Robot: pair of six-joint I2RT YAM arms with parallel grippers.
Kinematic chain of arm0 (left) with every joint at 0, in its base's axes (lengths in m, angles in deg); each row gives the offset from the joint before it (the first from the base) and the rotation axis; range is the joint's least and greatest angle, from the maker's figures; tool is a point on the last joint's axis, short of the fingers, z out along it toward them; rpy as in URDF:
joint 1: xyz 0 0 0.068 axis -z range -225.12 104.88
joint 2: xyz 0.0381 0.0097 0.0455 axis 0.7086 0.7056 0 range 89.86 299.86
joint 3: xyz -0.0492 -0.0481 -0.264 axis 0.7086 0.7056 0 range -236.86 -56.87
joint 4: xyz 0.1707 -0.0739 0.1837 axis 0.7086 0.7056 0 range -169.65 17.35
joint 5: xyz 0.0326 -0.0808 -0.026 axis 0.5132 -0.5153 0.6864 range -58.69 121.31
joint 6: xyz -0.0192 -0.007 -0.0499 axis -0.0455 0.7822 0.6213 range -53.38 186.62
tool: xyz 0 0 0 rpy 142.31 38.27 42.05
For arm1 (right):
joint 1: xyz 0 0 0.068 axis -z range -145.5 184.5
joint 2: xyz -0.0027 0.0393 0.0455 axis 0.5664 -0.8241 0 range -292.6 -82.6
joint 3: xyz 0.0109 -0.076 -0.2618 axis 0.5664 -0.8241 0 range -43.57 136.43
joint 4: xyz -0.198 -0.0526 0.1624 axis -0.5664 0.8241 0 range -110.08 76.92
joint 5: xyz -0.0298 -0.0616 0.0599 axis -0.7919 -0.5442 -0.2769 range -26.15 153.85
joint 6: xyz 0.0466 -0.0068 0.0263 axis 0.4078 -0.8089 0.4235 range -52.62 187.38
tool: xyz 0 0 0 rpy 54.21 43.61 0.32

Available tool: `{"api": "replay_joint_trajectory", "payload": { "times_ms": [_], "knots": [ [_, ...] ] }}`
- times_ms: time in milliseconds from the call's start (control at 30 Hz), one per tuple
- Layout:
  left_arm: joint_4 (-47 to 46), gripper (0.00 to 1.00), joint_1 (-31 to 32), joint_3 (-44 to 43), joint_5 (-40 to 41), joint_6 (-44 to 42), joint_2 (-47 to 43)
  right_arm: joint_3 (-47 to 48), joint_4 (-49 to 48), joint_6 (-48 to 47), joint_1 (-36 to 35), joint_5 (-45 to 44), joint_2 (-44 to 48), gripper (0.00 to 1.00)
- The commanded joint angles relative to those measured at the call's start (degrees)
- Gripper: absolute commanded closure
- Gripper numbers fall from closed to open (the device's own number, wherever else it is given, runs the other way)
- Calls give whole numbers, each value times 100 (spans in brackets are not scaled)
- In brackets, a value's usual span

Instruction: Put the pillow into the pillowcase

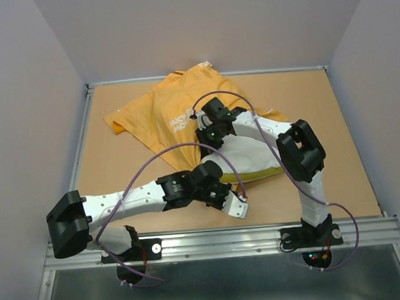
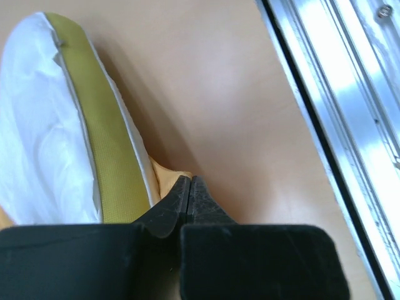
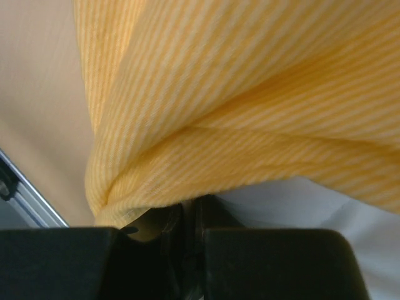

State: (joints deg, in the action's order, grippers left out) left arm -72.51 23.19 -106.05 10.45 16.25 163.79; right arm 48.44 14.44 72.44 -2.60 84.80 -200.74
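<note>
The orange-yellow pillowcase (image 1: 163, 115) lies bunched at the back middle of the table, white print up. The white pillow (image 1: 252, 153) with its yellow edge lies in front of it, its far end under the case's lifted edge. My right gripper (image 1: 207, 131) is shut on a gathered fold of the pillowcase (image 3: 250, 94), with the pillow (image 3: 300, 206) just beneath it. My left gripper (image 1: 227, 188) is at the pillow's near edge. Its jaws are shut (image 2: 189, 181) at a sliver of orange pillowcase (image 2: 167, 179) that sticks out from under the pillow (image 2: 37, 137).
The metal rail (image 1: 227, 241) runs along the table's near edge, close to my left gripper, and shows in the left wrist view (image 2: 350, 125). Grey walls enclose the table on the left, back and right. Purple cables loop over both arms.
</note>
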Motion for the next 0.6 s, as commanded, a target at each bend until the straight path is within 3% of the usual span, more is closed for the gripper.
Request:
{"api": "replay_joint_trajectory", "payload": {
  "times_ms": [0,33,67,167,233,300,433,467,567],
  "knots": [
    [66,100,156,67,-981,-42,-589,-139,-1211,425,89,549,133,91],
    [199,100,43,198,-990,-78,-660,-139,-1115,373,98,611,282,71],
    [314,100,-19,269,-981,-104,-739,-165,-1054,303,98,647,431,58],
    [814,100,-195,549,-867,-289,-1099,-244,-485,-179,98,648,1019,28],
    [1122,100,-371,664,-788,-359,-1407,-455,-1,-723,133,419,1337,21],
    [1377,100,-441,823,-727,-351,-1574,-709,255,-1067,264,244,1794,20],
    [1668,77,-459,911,-603,-237,-1943,-1246,1002,-2102,660,94,2471,15],
    [1703,65,-459,902,-595,-106,-1987,-1421,1082,-2227,739,-2,2585,11],
    [1913,45,-459,736,-629,-43,-2093,-1563,1372,-2720,1248,-109,2885,7]
  ]
}}
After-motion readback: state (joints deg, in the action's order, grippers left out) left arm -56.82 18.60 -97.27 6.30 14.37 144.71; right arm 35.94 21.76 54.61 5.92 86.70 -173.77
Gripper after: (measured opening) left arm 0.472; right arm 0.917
